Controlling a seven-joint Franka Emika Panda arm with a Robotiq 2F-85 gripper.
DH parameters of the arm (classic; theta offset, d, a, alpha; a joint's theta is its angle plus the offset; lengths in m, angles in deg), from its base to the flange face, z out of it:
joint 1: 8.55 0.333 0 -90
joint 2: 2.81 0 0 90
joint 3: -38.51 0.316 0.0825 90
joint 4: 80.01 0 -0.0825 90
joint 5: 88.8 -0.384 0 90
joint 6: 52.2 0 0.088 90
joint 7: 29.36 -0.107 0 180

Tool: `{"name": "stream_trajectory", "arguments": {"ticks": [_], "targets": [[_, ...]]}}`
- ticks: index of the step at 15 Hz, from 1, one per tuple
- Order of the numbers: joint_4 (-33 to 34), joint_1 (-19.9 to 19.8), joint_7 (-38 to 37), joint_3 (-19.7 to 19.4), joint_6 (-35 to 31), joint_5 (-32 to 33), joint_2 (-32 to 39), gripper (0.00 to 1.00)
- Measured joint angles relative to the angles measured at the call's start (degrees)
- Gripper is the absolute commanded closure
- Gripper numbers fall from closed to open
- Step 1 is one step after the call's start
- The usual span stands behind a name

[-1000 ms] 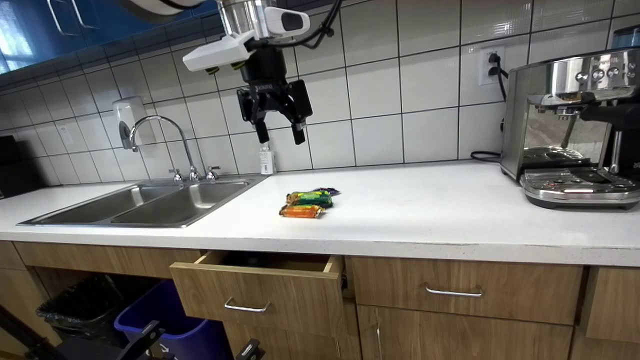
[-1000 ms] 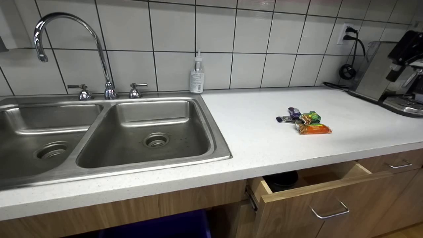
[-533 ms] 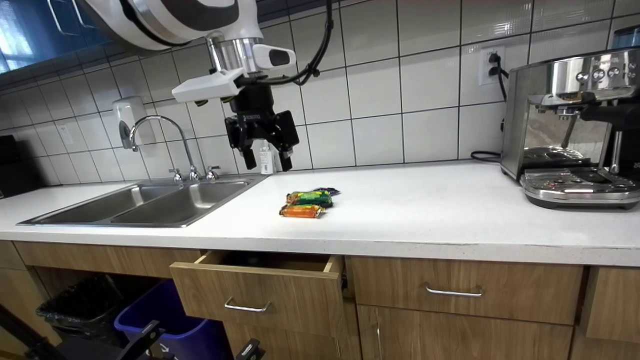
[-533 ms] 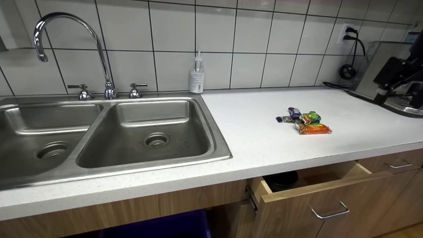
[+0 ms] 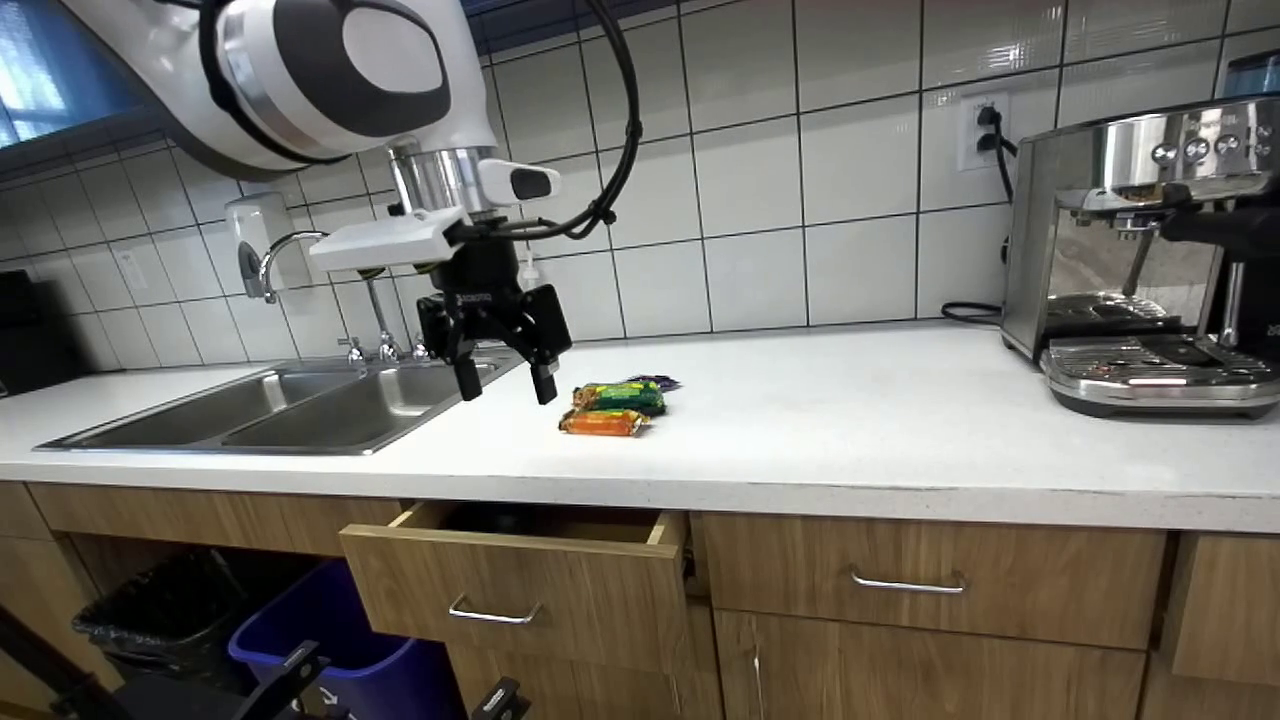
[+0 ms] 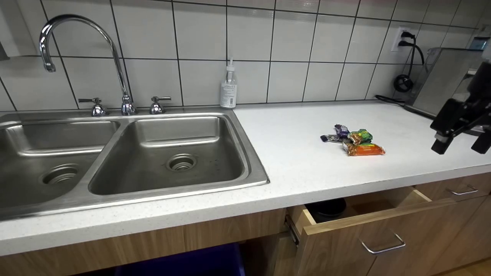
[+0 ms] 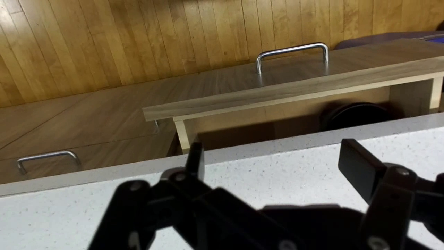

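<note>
A white countertop (image 5: 860, 440) runs beneath a tiled wall (image 5: 750, 180). Above it, left of centre in an exterior view, hangs the gripper (image 5: 507, 388), jaws spread wide and holding nothing, high enough to touch nothing. Nearby, mid-frame, wrapped snack bars (image 5: 618, 399) lie bunched (the orange one foremost), apparently flat enough to rest without support. Lower down, the drawer (image 5: 600, 590) juts out, so the dark round object (image 7: 357, 118) inside shows at right in the wrist view.

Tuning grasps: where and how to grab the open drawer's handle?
Likely mid-length on the handle, from in front of the drawer, the claw straddling it above and below: it runs horizontally and stands off the face on two posts, leaving a gap behind.
</note>
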Motion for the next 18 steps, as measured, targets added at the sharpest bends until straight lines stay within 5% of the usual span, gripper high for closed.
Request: {"name": "stream_trajectory", "arguments": {"ticks": [18], "targets": [[-1.4, 1.5, 0.0, 0.4, -17.0, 1.9, 13.5, 0.00]]}}
